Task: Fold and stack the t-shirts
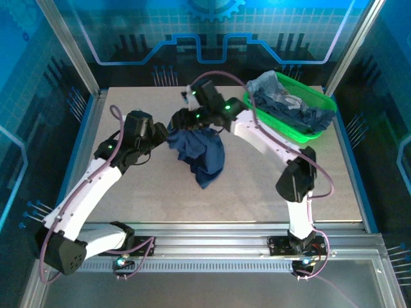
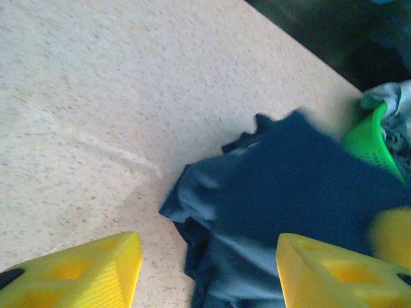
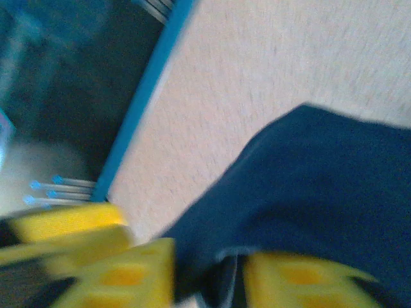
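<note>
- Right gripper (image 3: 209,279) pinches the navy t-shirt (image 3: 308,186), jaws nearly closed on cloth.
- Left gripper (image 2: 205,276) gapes wide over it, gripping nothing.
- Green basket (image 1: 282,130) holds more t-shirts (image 1: 289,106).

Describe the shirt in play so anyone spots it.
Find the green basket at the table's far right corner, then look left to mid-table. The crumpled navy t-shirt there, pinched by the right end effector, is the only shirt outside the basket.
</note>
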Tool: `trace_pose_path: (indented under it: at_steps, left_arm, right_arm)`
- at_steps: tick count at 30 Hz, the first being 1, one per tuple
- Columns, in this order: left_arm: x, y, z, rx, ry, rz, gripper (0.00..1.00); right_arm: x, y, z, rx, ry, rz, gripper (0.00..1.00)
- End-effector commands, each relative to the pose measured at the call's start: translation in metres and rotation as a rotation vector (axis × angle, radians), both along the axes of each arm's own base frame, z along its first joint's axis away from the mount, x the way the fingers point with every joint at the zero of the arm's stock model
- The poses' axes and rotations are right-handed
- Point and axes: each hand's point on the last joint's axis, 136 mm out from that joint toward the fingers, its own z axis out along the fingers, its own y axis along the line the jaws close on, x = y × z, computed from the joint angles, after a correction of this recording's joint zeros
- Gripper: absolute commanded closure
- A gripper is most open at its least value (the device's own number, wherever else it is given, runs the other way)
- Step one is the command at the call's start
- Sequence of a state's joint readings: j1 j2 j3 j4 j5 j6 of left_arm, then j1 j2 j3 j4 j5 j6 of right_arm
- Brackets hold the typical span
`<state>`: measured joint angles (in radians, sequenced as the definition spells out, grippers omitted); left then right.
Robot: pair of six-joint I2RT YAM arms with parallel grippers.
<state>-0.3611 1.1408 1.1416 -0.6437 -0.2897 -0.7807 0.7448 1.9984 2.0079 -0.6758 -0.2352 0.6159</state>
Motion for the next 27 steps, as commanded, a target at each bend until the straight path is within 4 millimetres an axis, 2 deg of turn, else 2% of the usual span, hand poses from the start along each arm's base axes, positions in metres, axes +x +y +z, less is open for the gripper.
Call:
trace_pose_path:
  at_steps: [1,3,5,6,8,10,13,16,18,20,22,25,27]
  left_arm:
    - [-0.008,0.018,-0.018,0.04,0.06,0.063,0.4]
    - [-0.007,0.004,-0.038,0.008,0.124,0.005,0.38]
    - [-0.007,-0.009,-0.061,-0.038,0.199,-0.034,0.36]
    - [-0.008,-0.015,-0.073,-0.063,0.241,-0.044,0.35]
    - [-0.009,-0.022,-0.095,-0.116,0.31,-0.046,0.33]
    - [-0.008,-0.028,-0.116,-0.198,0.369,-0.045,0.33]
    - [-0.009,-0.027,-0.147,-0.312,0.486,-0.005,0.33]
    - [-0.005,-0.036,-0.167,-0.394,0.558,-0.012,0.35]
    - [-0.007,-0.045,-0.178,-0.417,0.606,-0.023,0.36]
    - [-0.018,-0.048,-0.192,-0.408,0.685,0.003,0.38]
    - [-0.028,-0.047,-0.203,-0.405,0.743,0.048,0.42]
    - [-0.041,-0.04,-0.204,-0.385,0.756,0.109,0.41]
    - [-0.049,-0.034,-0.202,-0.363,0.77,0.136,0.4]
  right_arm:
    - [-0.025,-0.021,-0.037,-0.121,0.056,0.038,0.35]
    - [-0.016,-0.057,-0.049,-0.095,0.101,-0.088,0.26]
    - [-0.015,-0.094,-0.071,-0.114,0.157,-0.183,0.25]
    - [-0.02,-0.11,-0.086,-0.144,0.195,-0.21,0.26]
    - [-0.036,-0.129,-0.113,-0.199,0.278,-0.217,0.28]
    - [-0.057,-0.131,-0.14,-0.228,0.375,-0.172,0.29]
    - [-0.077,-0.119,-0.167,-0.258,0.484,-0.111,0.31]
    - [-0.081,-0.112,-0.191,-0.271,0.573,-0.124,0.35]
    - [-0.081,-0.115,-0.202,-0.3,0.606,-0.147,0.4]
    - [-0.081,-0.123,-0.207,-0.327,0.624,-0.183,0.42]
    - [-0.082,-0.132,-0.203,-0.336,0.619,-0.212,0.41]
    - [-0.087,-0.145,-0.194,-0.339,0.623,-0.233,0.38]
    - [-0.091,-0.146,-0.191,-0.325,0.63,-0.226,0.37]
